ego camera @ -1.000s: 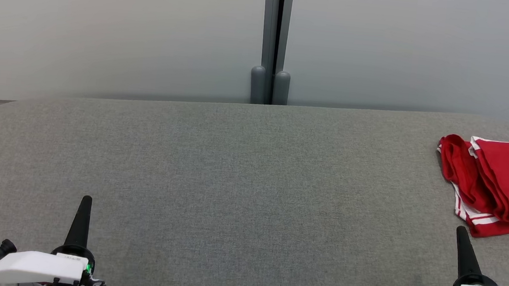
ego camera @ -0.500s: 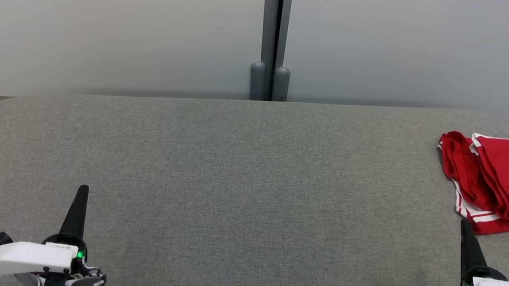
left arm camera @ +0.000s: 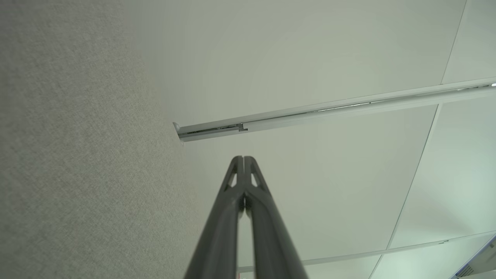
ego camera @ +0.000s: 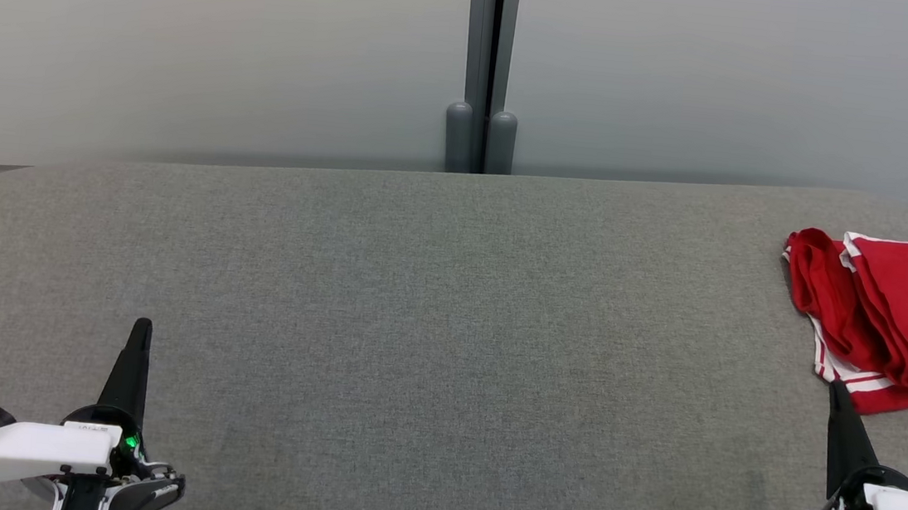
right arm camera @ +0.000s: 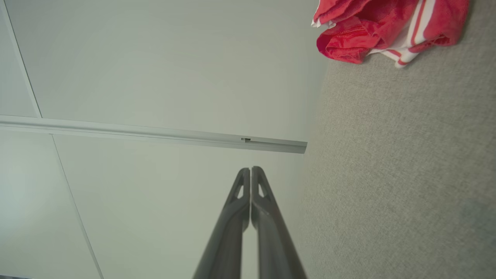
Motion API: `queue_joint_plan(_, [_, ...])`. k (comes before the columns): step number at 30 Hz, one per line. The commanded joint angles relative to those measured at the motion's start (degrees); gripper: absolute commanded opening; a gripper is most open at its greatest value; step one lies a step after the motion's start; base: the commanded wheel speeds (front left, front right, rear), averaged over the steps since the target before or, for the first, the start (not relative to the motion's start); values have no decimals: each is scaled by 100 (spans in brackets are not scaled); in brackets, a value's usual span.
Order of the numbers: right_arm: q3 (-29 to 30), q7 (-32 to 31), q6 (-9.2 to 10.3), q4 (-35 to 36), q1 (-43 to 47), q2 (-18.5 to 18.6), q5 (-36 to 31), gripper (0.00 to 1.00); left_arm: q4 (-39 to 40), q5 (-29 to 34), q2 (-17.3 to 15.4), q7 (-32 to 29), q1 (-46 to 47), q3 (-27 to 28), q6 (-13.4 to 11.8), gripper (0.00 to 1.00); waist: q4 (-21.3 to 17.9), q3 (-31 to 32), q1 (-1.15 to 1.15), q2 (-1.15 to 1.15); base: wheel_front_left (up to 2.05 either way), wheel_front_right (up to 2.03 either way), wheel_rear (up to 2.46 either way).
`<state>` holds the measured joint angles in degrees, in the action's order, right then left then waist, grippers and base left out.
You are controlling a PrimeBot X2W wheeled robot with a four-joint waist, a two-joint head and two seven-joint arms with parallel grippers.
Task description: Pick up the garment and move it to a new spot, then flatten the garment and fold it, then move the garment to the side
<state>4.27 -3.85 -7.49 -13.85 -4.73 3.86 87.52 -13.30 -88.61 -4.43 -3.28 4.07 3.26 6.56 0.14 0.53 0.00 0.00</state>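
The garment (ego camera: pixel 898 319) is red with white stripes and lies bunched at the far right of the grey table (ego camera: pixel 432 311), cut off by the head view's right edge. The right wrist view shows the garment (right arm camera: pixel 379 27) at its top right. My right gripper (ego camera: pixel 835 387) is shut and empty at the lower right, its tip just short of the garment's near hem. In its own view the right gripper (right arm camera: pixel 250 169) has its fingers pressed together. My left gripper (ego camera: pixel 140 325) is shut and empty at the lower left, far from the garment; the left gripper (left arm camera: pixel 243 158) shows closed tips.
A pale wall with a dark vertical post (ego camera: pixel 486 66) stands behind the table. The table's corners are rounded. A wide stretch of grey felt lies between the two grippers.
The whole head picture has shifted upward, so the camera has tilted. Both grippers stay shut and low; the right tip now sits closer to the garment's hem.
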Motion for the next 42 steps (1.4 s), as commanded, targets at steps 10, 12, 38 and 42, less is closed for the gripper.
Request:
queue_joint_plan(10, [87,-151,0,-4,-144,4,490,0,-55,-446,-6,-135,228,112,105,0,-10,-52,0,0,0,0,0])
queue_joint_plan(12, [104,-169,0,-8,-153,2,568,0,-68,-521,-5,-157,248,127,112,0,-12,-62,0,0,0,0,0])
queue_joint_plan(38, [154,-217,0,-14,-173,-23,559,0,-79,-502,39,-215,248,192,109,0,-14,-71,0,0,0,0,0])
queue_joint_plan(42, [158,-218,0,-14,-173,-27,552,0,-79,-496,43,-222,249,200,109,0,-14,-71,0,0,0,0,0])
